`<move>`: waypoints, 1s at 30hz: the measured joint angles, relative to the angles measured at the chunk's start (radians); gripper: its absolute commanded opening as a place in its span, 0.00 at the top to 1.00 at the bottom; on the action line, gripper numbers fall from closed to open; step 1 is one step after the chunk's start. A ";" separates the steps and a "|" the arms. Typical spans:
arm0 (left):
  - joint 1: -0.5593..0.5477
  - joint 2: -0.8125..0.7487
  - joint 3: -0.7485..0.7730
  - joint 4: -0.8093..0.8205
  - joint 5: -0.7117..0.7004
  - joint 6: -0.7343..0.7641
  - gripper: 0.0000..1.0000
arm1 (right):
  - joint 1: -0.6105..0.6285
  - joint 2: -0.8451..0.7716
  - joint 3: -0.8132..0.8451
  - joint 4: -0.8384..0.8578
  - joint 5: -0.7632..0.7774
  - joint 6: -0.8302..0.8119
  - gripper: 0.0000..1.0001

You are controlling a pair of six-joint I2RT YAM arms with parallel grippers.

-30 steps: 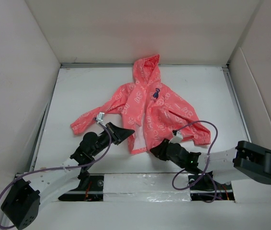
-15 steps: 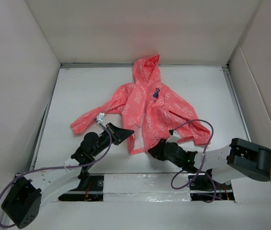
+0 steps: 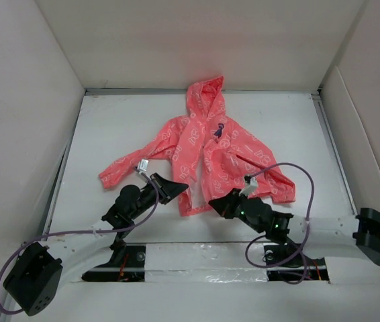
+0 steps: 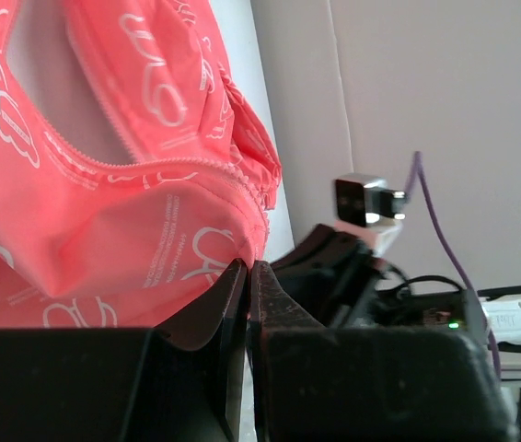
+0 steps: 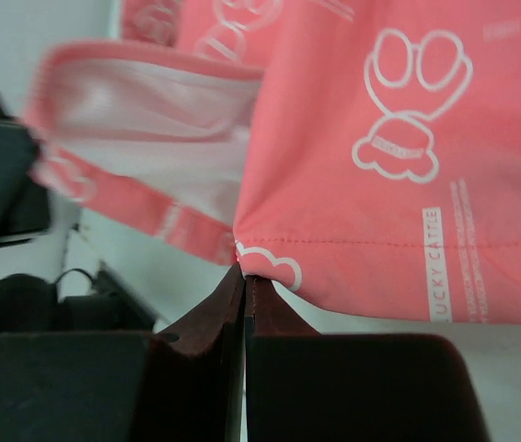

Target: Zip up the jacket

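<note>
Moved: your right gripper [image 3: 212, 202] has clamped closed, and that arm's elbow has swung out right.
Left arm: low, reaching up-right; left gripper [image 3: 182, 189] pinched tight on the jacket [image 3: 203, 151] hem.
Jacket: flat mid-table [image 3: 109, 134], hood far, front unzipped.
Right arm: low, reaching left, pinching the other hem corner.

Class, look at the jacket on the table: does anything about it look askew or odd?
Yes: the jacket gapes open at its near hem, baring pale lining; the two front edges splay apart instead of meeting.
</note>
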 measured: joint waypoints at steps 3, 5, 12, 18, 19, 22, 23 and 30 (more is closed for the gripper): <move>0.000 0.002 0.003 -0.001 0.002 0.016 1.00 | -0.011 -0.142 0.022 -0.056 0.000 -0.066 1.00; 0.000 0.011 0.016 0.000 0.003 0.029 1.00 | -0.052 -0.205 0.041 -0.066 -0.039 -0.111 1.00; 0.008 -0.008 0.043 -0.003 0.002 0.052 1.00 | -0.283 -0.245 0.077 0.076 -0.293 -0.208 1.00; 0.011 -0.029 0.042 -0.004 0.001 0.051 1.00 | -0.478 0.278 0.070 0.484 -0.671 -0.119 1.00; 0.014 -0.029 0.042 -0.003 0.002 0.051 1.00 | -0.486 0.353 0.072 0.520 -0.721 -0.095 1.00; 0.016 -0.042 0.042 -0.007 -0.003 0.048 1.00 | -0.488 0.501 0.088 0.595 -0.846 -0.011 1.00; 0.018 -0.053 0.040 -0.008 -0.007 0.048 1.00 | -0.486 0.529 0.099 0.608 -0.872 0.004 1.00; 0.027 -0.107 0.036 -0.023 -0.043 0.055 1.00 | -0.468 0.502 0.180 0.673 -0.972 0.020 1.00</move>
